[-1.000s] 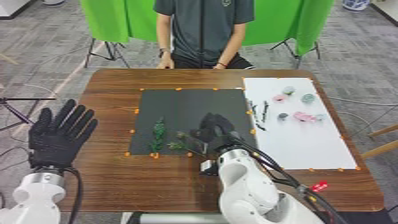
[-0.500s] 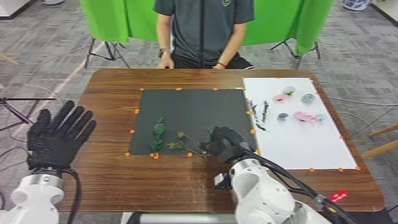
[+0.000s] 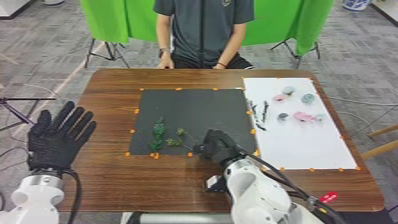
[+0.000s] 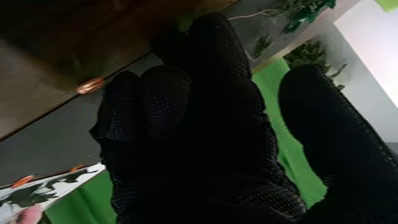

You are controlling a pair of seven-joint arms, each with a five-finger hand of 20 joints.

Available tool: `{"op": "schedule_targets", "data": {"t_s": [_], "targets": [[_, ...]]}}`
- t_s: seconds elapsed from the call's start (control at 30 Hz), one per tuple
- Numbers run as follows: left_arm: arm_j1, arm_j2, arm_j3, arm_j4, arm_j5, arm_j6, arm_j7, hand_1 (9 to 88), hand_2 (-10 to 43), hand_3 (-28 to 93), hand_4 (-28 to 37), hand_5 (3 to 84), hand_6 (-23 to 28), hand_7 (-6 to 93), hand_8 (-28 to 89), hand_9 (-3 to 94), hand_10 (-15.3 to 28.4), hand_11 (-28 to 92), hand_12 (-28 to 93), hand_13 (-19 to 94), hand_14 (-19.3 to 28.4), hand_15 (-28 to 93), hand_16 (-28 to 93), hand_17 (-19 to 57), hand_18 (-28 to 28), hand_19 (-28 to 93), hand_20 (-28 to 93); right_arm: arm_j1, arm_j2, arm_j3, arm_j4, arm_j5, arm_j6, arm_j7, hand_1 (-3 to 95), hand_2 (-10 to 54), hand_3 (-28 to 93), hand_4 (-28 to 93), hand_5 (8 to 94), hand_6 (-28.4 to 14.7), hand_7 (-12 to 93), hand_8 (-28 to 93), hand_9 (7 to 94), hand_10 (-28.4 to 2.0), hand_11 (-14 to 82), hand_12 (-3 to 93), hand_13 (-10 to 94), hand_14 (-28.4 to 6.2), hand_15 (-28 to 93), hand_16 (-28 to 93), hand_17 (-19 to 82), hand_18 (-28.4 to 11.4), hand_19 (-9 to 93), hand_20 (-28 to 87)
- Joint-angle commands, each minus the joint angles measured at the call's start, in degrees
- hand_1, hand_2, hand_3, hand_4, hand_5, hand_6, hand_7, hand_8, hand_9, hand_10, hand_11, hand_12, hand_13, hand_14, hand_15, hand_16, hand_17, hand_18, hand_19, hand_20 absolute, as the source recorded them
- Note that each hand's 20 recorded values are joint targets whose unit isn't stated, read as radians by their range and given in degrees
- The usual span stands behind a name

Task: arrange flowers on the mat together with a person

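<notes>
You have a leafy green sprig (image 3: 159,134) lying on the black mat (image 3: 197,107), near its left corner, with a branching sprig (image 3: 175,142) just right of it. Judged by look, both are light and flexible; the thin stems may roll or slip against glove fabric, and leaves could snag or bend. Take either by the bare lower stem, clear of the foliage. Your right hand (image 3: 218,144) is over the mat's near right corner, its fingers curled, down by the branching sprig's stem end. The flat white sheet (image 3: 306,147) to the right serves as the supply area: it carries dark twigs (image 3: 264,114) along its left side, a pink flower cluster (image 3: 305,117) and a pale green bloom (image 3: 308,98). Your left hand (image 3: 55,142) is left of the mat, fingers spread.
</notes>
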Motion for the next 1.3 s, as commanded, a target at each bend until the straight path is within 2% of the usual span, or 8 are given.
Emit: {"op": "schedule_targets", "data": {"t_s": [0.03, 0.17, 0.4, 0.6, 0.8, 0.9, 1.1, 1.3], "targets": [[0.06, -0.08, 0.55, 0.52, -0.32, -0.28, -0.79, 29.0, 16.6, 66, -28.3, 45.8, 7.7, 12.8, -10, 39.1, 14.9, 20, 8, 30, 15.1, 32, -6, -4.6, 13.4, 33, 13, 0.03, -2.47, -2.18, 2.71, -0.69, -0.58, 0.83, 29.8, 10.8, 75, -17, 83.0, -6.1, 16, -10, 71.6, -19.7, 21.0, 19.8, 55, -21.2, 70, 36, 36, -25.7, 91, 30], [-1.14, -0.05, 1.49, 1.04, -0.57, -0.17, -0.47, 28.8, 16.6, 66, -28.3, 45.8, 7.8, 12.8, -10, 39.1, 14.8, 20, 8, 30, 15.1, 32, -6, -4.6, 13.4, 33, 13, 0.63, -3.98, -2.05, 3.65, 0.99, -0.26, 2.56, 29.6, 10.8, 75, -18, 81.0, -6.0, 16, -10, 70.5, -19.7, 20.9, 19.7, 55, -21.1, 71, 36, 36, -25.7, 91, 31], [-0.94, 0.1, 1.34, 1.13, -1.09, -0.26, -0.2, 28.9, 16.6, 66, -28.3, 45.8, 7.7, 12.7, -10, 39.1, 14.8, 20, 8, 30, 15.1, 32, -7, -4.7, 13.5, 33, 13, 0.64, -5.81, -2.43, 3.67, 1.03, -0.23, 5.63, 28.9, 10.8, 75, -18, 78.7, -6.7, 16, -10, 69.0, -20.3, 20.5, 19.4, 55, -21.3, 71, 36, 36, -25.9, 91, 31], [-0.31, -0.08, 1.32, 0.99, -0.99, -0.16, 0.8, 28.9, 16.6, 66, -28.3, 45.7, 7.7, 12.8, -10, 39.1, 14.8, 20, 8, 30, 15.2, 32, -6, -4.7, 13.5, 33, 13, 0.22, -4.77, -0.36, 1.7, 2.71, -1.2, 6.59, 28.3, 11.2, 75, -18, 78.3, -7.2, 16, -10, 68.6, -21.1, 20.4, 19.0, 55, -21.9, 71, 35, 36, -26.3, 91, 30], [-0.19, 0.19, 0.51, 0.9, -0.08, -0.24, 0.1, 29.0, 16.7, 66, -28.3, 45.9, 7.6, 12.9, -10, 39.2, 14.7, 20, 8, 31, 15.2, 32, -6, -4.7, 13.6, 34, 13, -1.99, -2.38, 3.02, -3.56, 5.47, -2.21, 5.27, 28.1, 12.0, 75, -17, 78.9, -6.8, 25, -7, 68.6, -21.2, 20.5, 18.9, 55, -21.8, 71, 34, 36, -26.3, 92, 29], [0.53, -0.27, 0.13, 0.28, 1.12, -0.61, 0.26, 28.9, 16.7, 66, -28.3, 45.9, 7.6, 13.0, -10, 39.2, 14.7, 20, 8, 31, 15.2, 33, -6, -4.6, 13.7, 34, 13, -3.44, -1.63, 5.9, -4.84, 6.49, -0.5, 1.16, 28.2, 12.4, 76, -16, 79.3, -6.6, 28, -7, 68.8, -21.3, 20.6, 18.9, 55, -21.0, 70, 32, 36, -26.1, 92, 28], [1.11, -0.73, 0.05, -0.03, 0.56, -0.8, 1.11, 28.8, 16.7, 66, -28.3, 46.0, 7.7, 13.0, -10, 39.3, 14.8, 20, 8, 31, 15.1, 32, -6, -4.6, 13.7, 34, 14, -4.89, 0.14, 15.75, -3.97, 17.52, 6.45, -9.03, 28.9, 12.2, 76, -17, 74.6, -6.4, 31, -9, 66.0, -20.4, 20.8, 19.3, 54, -18.9, 66, 29, 34, -23.2, 89, 27], [2.4, -0.98, -1.02, -0.51, -0.12, -1.08, 2.19, 29.0, 16.7, 66, -28.3, 46.0, 7.7, 12.8, -10, 40.2, 14.8, 20, 8, 32, 14.2, 30, -7, -4.3, 13.6, 33, 13, -9.0, 0.39, 33.01, -1.71, 42.01, 0.33, -17.13, 28.1, 11.4, 79, -20, 64.7, -5.1, 25, -13, 57.8, -17.4, 16.5, 17.0, 47, -16.3, 51, 19, 24, -19.5, 69, 20]]}}
